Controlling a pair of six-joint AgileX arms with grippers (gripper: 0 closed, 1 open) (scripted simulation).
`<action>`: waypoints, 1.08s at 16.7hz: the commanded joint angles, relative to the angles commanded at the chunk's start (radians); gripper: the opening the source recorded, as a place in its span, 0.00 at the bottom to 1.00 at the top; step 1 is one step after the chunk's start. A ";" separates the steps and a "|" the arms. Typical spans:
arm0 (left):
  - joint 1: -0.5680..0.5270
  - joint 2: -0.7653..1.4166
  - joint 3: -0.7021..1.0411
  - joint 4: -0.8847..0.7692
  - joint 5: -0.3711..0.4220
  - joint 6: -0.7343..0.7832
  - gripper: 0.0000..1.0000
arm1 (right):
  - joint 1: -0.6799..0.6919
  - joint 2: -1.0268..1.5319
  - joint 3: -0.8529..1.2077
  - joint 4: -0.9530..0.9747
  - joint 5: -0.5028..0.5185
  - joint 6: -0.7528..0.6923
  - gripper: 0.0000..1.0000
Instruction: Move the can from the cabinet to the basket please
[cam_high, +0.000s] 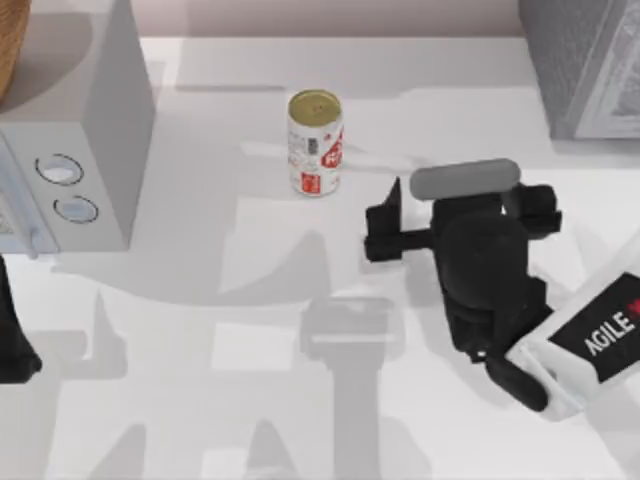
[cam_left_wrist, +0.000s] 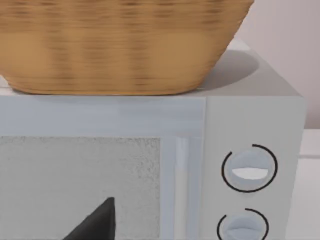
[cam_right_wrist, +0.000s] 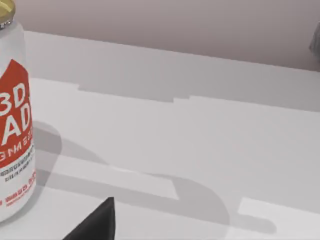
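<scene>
Can (cam_high: 315, 143) stands upright on the white tabletop (cam_high: 230, 300), out in the open near the middle of the far half, its dull gold top facing up and its red label marks toward the near side. It touches nothing else. The right wrist view shows the can (cam_right_wrist: 15, 125) standing on the same pale surface, with a plain beige wall rising behind the table's far edge.

The cabinet (cam_high: 585, 65), dark grey and speckled with a paler framed front panel, sits at the far right corner of the tabletop, well apart from the can. At the far left stands a pale grey box with two round dials (cam_high: 75, 150). The basket (cam_left_wrist: 115, 45), woven and tan-brown, rests on top of that box; in the top view its curved edge (cam_high: 10, 45) is at the upper left corner.

The right end effector (cam_high: 385, 232) hangs above the tabletop just to the right of the can and nearer the front, its fingers spread apart and holding nothing. The left arm (cam_high: 12, 335) is at the left edge of the tabletop, beside the pale grey box; whether its end effector is released or clenched cannot be told.

Soft grey shadows of both arms and the boxes lie across the white surface.
</scene>
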 joint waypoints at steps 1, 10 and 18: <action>0.000 0.000 0.000 0.000 0.000 0.000 1.00 | -0.036 -0.093 -0.057 -0.059 -0.042 0.003 1.00; 0.000 0.000 0.000 0.000 0.000 0.000 1.00 | -0.386 -1.190 -0.478 -0.603 -0.413 0.026 1.00; 0.000 0.000 0.000 0.000 0.000 0.000 1.00 | -0.610 -1.940 -0.679 -1.011 -0.609 -0.007 1.00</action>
